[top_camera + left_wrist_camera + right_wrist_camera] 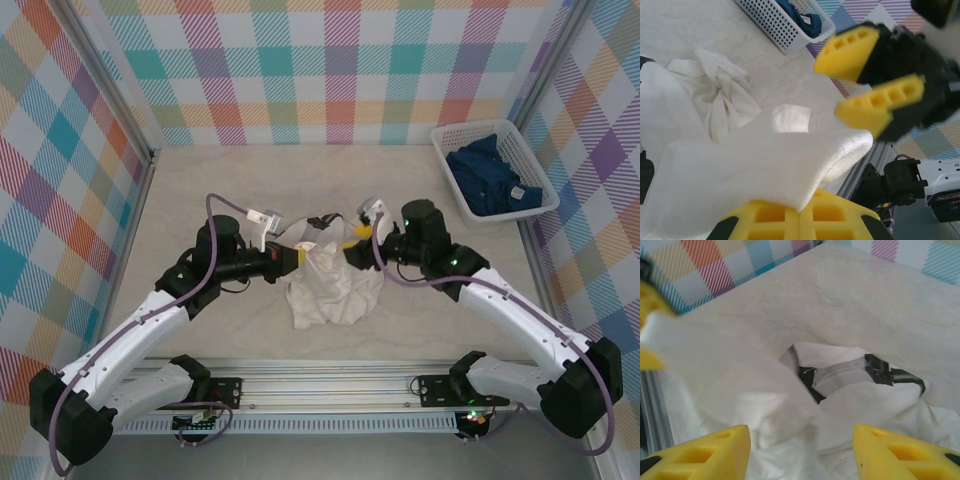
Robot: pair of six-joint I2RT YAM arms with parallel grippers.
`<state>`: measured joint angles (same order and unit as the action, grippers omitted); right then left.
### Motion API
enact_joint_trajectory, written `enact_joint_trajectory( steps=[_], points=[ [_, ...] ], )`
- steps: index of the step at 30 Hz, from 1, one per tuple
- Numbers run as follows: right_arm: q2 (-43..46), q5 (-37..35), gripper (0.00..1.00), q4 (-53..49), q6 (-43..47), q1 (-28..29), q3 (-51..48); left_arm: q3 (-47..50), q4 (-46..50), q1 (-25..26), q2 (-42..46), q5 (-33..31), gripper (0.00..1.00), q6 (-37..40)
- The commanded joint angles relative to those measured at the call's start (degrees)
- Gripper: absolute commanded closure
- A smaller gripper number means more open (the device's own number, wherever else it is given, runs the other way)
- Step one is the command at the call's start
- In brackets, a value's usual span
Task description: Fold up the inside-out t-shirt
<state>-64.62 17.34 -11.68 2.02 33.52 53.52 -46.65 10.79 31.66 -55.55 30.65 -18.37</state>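
Soft, even light falls from above in the top view. The pale beige tabletop [200,190] carries only faint, soft-edged shadows, and focus is sharp throughout. In the left wrist view the crumpled white cotton t-shirt [740,165] glares almost to featureless white, and the yellow-and-black right gripper [831,87] is smeared and out of focus. The right wrist view is soft, and its left edge is blurred.

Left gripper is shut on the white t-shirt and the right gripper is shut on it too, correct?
Not quite. The left gripper is shut on the white t-shirt, but the right gripper is open: the left wrist view shows its yellow fingers apart, clear of the cloth, nothing between them.
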Motion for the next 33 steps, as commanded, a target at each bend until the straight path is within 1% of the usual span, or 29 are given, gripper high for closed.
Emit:
enact_joint_trajectory(
  steps=[1, 5, 8, 12, 16, 21, 22, 23, 30, 33],
  points=[
    [-3.0, 9.9, 0.46, -0.8, -9.4, -3.5, 3.7, -1.6, 1.9, -1.0, 1.9, -0.3, 1.0, 1.4],
    [-8.6, 18.1, 0.48, -0.9, -18.0, -3.8, 7.6, -1.6, 2.2, -1.3, 2.3, -0.6, 1.0, 1.7],
    [-11.4, 20.0, 0.47, -1.8, -21.0, -2.3, 9.2, -1.5, 2.3, -1.3, 2.2, -0.7, 1.0, 1.9],
    [-13.2, 15.9, 0.49, -5.7, -19.2, 1.5, 11.2, -1.5, 2.3, -1.3, 2.0, -0.7, 1.0, 1.9],
    [-13.2, 10.8, 0.6, -8.3, -18.0, 2.8, 11.0, -1.6, 2.4, -1.3, 1.9, -0.7, 1.0, 1.9],
    [-12.2, 7.3, 0.74, -8.9, -17.3, 3.8, 10.1, -1.6, 2.2, -1.3, 1.7, -0.8, 1.0, 1.9],
    [-12.1, 6.6, 0.75, -9.1, -17.2, 3.9, 10.0, -1.5, 2.2, -1.3, 1.7, -0.7, 1.0, 1.9],
    [-12.1, 6.0, 0.75, -9.2, -17.1, 4.1, 10.1, -1.5, 2.1, -1.3, 1.7, -0.6, 1.0, 1.8],
    [-11.0, 6.2, 0.58, -9.0, -18.1, 4.3, 9.3, -1.5, 2.0, -1.3, 1.6, -0.6, 1.0, 1.8],
    [-10.5, 5.0, 0.53, -9.9, -18.8, 4.9, 9.0, -1.5, 2.0, -1.3, 1.6, -0.5, 1.0, 1.7]
  ],
)
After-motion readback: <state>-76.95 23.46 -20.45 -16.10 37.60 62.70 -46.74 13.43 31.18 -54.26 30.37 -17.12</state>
